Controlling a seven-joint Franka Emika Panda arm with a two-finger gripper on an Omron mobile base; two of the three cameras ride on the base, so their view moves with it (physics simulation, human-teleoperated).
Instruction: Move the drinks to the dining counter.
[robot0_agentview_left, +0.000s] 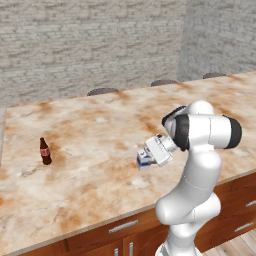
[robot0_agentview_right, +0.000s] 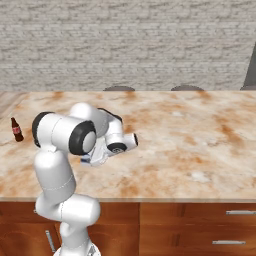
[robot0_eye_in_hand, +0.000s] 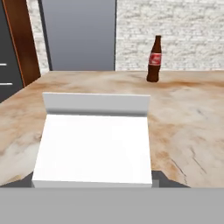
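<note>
Nearest the base, brown wooden cabinets (robot0_agentview_right: 190, 220) with metal drawer handles run under the front edge of the desk (robot0_agentview_left: 100, 185). The white arm (robot0_agentview_right: 60, 170) rises in front of them and bends over the beige-and-rust marbled top.

The gripper (robot0_agentview_left: 142, 161) points left, low over the near part of the desk, and is clamped on the milk carton (robot0_agentview_left: 144, 159). In the left base view the carton's white-and-blue side shows at the fingertips; in the right base view it is mostly hidden behind the hand, with just a blue-white bit at (robot0_agentview_right: 86, 161). In the hand view the carton's white gable top (robot0_eye_in_hand: 94, 140) sits right between the finger tips, with dark finger pads (robot0_eye_in_hand: 162, 179) peeking out at its lower corners. Whether the carton's base touches the desk cannot be told.

Farther left on the same desk, well apart from the carton, the cola bottle (robot0_agentview_left: 45, 151) stands upright, dark brown with a red label; also seen at (robot0_agentview_right: 16, 130) and (robot0_eye_in_hand: 153, 59).

Along the far edge of the desk, round stool tops (robot0_agentview_left: 102, 91) show. Behind them is a white brick wall (robot0_agentview_left: 90, 40). In the hand view, past the desk end, a grey panel (robot0_eye_in_hand: 78, 35) and a brown wooden upright (robot0_eye_in_hand: 19, 39) stand.
</note>
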